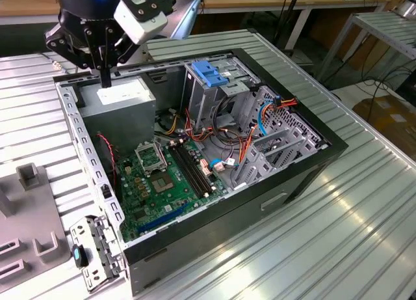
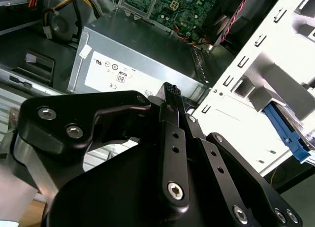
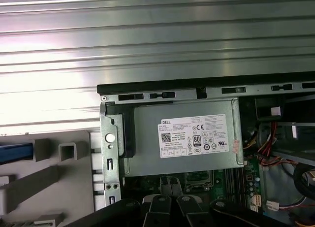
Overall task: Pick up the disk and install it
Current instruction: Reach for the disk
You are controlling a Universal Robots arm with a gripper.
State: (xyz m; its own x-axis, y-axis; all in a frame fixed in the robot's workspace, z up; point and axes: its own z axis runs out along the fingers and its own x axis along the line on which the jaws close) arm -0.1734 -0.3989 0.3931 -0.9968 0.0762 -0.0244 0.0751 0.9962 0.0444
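Note:
My gripper (image 1: 104, 77) hangs over the grey power supply box (image 1: 120, 98) in the back corner of the open computer case (image 1: 305, 176), at the exterior view's left. Its black fingers (image 2: 170, 96) are pressed together with nothing between them, and the tips (image 3: 170, 186) sit just above the box's white label (image 3: 194, 136). No disk is recognisable as such. A blue plastic strip (image 3: 15, 153) lies on the grey fixture (image 3: 54, 187) outside the case wall, also seen in the second wrist view (image 2: 288, 133). I cannot tell whether it belongs to the disk.
A blue plastic bracket (image 1: 211, 73) sits on top of the metal drive cage (image 1: 208, 98). The green motherboard (image 1: 166, 176), coloured cables (image 1: 227, 140) and the case's perforated side frame (image 1: 88, 150) lie below. Ribbed metal table (image 1: 312, 248) surrounds the case.

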